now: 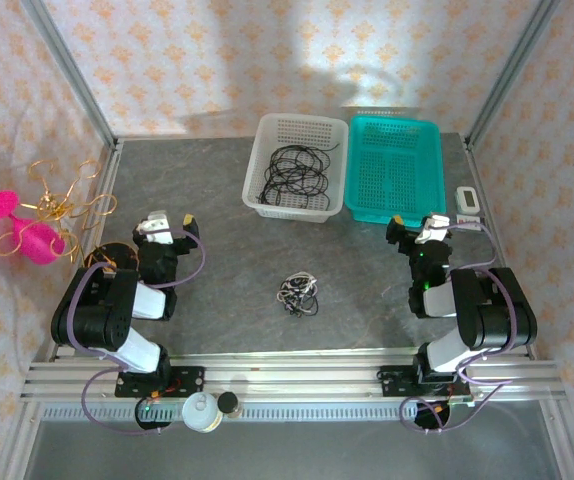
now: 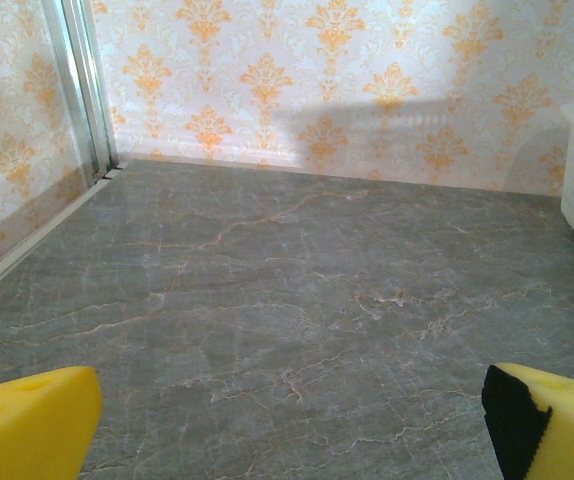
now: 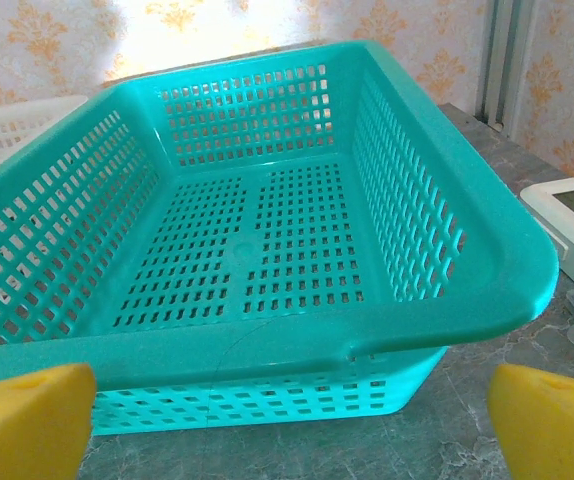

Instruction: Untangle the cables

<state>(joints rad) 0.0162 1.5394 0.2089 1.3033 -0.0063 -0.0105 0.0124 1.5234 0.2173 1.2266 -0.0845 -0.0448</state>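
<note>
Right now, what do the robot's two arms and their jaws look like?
The left arm and right arm match: chunky black joint housings joined by white links, with a lilac cable looping along each. The jaws end in yellow pads, one with a black inner face. A small green light glows on the right arm. Both bases are bolted to a silver rail.

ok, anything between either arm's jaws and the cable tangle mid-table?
Nothing visible. The black-and-white tangle lies alone mid-table; bare table runs from it to both arms' open jaws. The white basket with black loops and the teal basket sit farther back, off both paths.
</note>
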